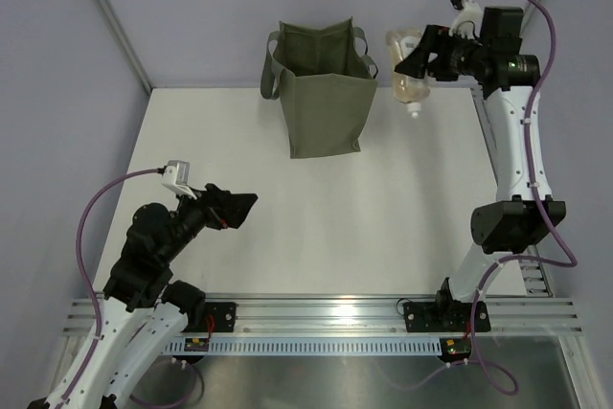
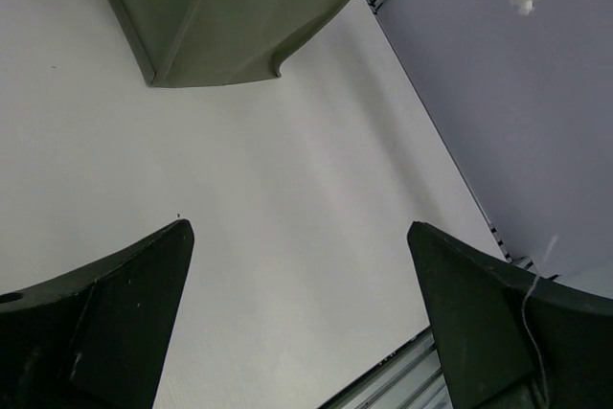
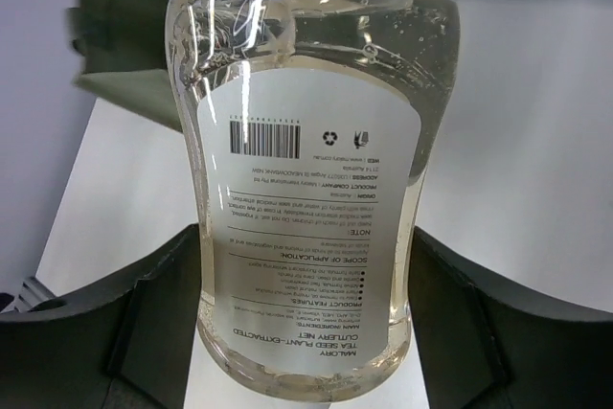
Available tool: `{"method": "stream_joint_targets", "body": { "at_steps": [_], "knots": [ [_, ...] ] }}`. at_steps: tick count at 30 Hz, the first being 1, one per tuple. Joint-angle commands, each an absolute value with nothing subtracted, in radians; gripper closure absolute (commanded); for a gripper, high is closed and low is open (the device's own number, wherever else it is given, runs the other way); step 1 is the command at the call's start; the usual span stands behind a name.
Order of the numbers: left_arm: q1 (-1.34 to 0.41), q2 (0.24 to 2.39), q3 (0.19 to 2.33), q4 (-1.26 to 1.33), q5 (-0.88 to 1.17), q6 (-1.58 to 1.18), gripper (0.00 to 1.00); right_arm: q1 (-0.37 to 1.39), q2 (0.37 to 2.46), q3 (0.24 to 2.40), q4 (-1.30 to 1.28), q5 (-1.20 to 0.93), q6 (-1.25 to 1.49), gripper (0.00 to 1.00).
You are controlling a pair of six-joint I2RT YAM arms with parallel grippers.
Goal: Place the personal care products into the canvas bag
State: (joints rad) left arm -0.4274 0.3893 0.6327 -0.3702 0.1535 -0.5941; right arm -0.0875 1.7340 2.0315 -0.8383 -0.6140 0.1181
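One product is in sight: a clear bottle [image 1: 407,79] of pale liquid. It hangs cap down in the air just beside the bag [image 1: 326,107], at 3 o'clock from the open top and not yet over it. The right end effector [image 1: 414,55] is clamped on its sides. The bag stands upright at 12 o'clock on the worktop [image 1: 402,217]. The left end effector [image 1: 239,206] hovers at 8 o'clock, fingers wide apart, holding nothing. No other product lies on the worktop, and the inside of the bag is hidden. I judge the task near its end, with this bottle left to put in.
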Motion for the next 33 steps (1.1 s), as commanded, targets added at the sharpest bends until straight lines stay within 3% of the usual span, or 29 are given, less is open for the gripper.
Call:
{"method": "stream_joint_targets", "body": {
  "at_steps": [1,3,6,14,20,23,26,30,31,33],
  "knots": [
    [-0.423,0.385,0.663,-0.368,0.157,-0.557,0.01,0.093,1.811,2.345,-0.808,-0.608,0.069,1.0],
    [-0.423,0.391,0.663,-0.368,0.155,-0.552,0.01,0.145,1.938,2.566,-0.831,-0.548,0.057,1.0],
    [-0.423,0.408,0.652,-0.359,0.15,-0.551,0.01,0.238,2.05,2.687,-0.747,-0.464,0.017,1.0],
    [-0.423,0.465,0.673,-0.387,0.109,-0.496,0.01,0.351,2.201,2.726,-0.359,-0.262,-0.08,1.0],
    [-0.423,0.491,0.67,-0.365,0.118,-0.483,0.01,0.388,2.27,2.703,-0.278,-0.198,-0.199,1.0],
    [-0.423,0.494,0.664,-0.35,0.127,-0.489,0.01,0.394,2.278,2.689,-0.302,-0.195,-0.213,0.89],
    [-0.423,0.483,0.654,-0.336,0.14,-0.502,0.01,0.393,2.237,2.689,-0.351,-0.208,-0.175,0.64],
    [-0.423,0.474,0.649,-0.319,0.14,-0.488,0.01,0.361,2.091,2.591,-0.455,-0.392,-0.051,0.09],
    [-0.423,0.477,0.649,-0.316,0.137,-0.482,0.01,0.345,2.05,2.544,-0.472,-0.46,-0.028,0.01],
    [-0.423,0.485,0.661,-0.331,0.121,-0.459,0.01,0.29,1.929,2.369,-0.511,-0.629,0.071,0.01]
  ]
}}
